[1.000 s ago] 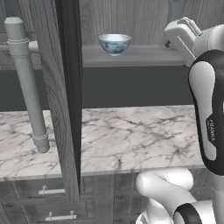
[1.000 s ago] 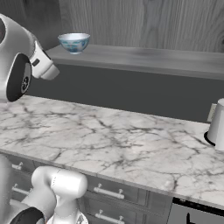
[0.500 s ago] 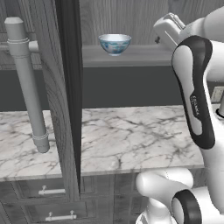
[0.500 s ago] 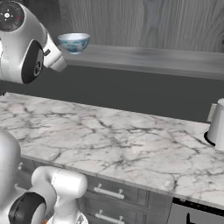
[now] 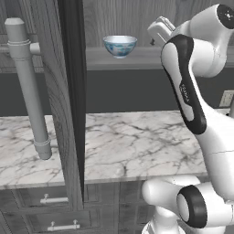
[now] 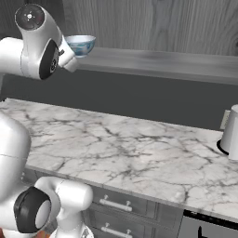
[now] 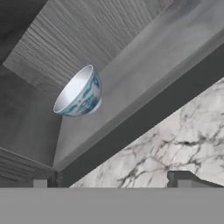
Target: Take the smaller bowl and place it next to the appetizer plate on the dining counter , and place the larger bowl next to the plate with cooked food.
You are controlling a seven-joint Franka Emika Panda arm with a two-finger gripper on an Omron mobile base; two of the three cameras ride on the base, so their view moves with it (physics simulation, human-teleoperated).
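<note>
My gripper spread wide, empty, short of smaller bowl on shelf. Risk: rolled approach clips rim, tips bowl off edge.

The arm is glossy white, built of rounded tubular segments with smooth bulging joints. A long black strip runs down the side of one upper link, carrying small white lettering too fine to read. Dark round caps close off the joints: one at twelve o'clock on the top elbow, another ringed in black on the lowest joint. From the right base camera, the same white shells show black collars.
</note>
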